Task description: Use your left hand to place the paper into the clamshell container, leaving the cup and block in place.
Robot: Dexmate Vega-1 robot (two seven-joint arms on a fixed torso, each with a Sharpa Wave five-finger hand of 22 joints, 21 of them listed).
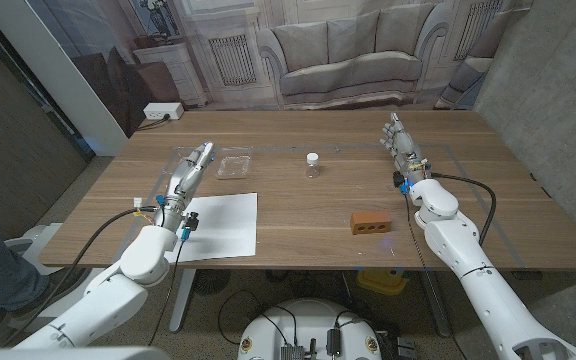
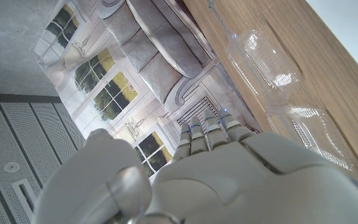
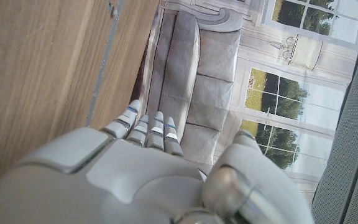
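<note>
Fingers (image 1: pixel 204 152) of the left hand (image 1: pixel 190 172) reach out straight, holding nothing, their tips just beside the clear clamshell container (image 1: pixel 234 165). Paper (image 1: pixel 220 224) lies toward the front edge, near the wrist. Right hand (image 1: pixel 402 142) stands open, empty, beyond the block (image 1: pixel 370 222); the cup (image 1: pixel 312 163) sits between both hands.

Matt white paper (image 1: pixel 220 222), glossy clear plastic clamshell container (image 1: pixel 234 165), wood-grain table (image 1: pixel 298 215)

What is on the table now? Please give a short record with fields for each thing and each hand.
paper: white sheet, flat near the front edge, not yet in the container
clamshell container: clear, open, behind the paper
cup: small, clear, mid-table, upright
block: brick-coloured, right of the paper
left hand: fingers straight, holds nothing, beside the container
right hand: holds nothing, at the far right
</note>
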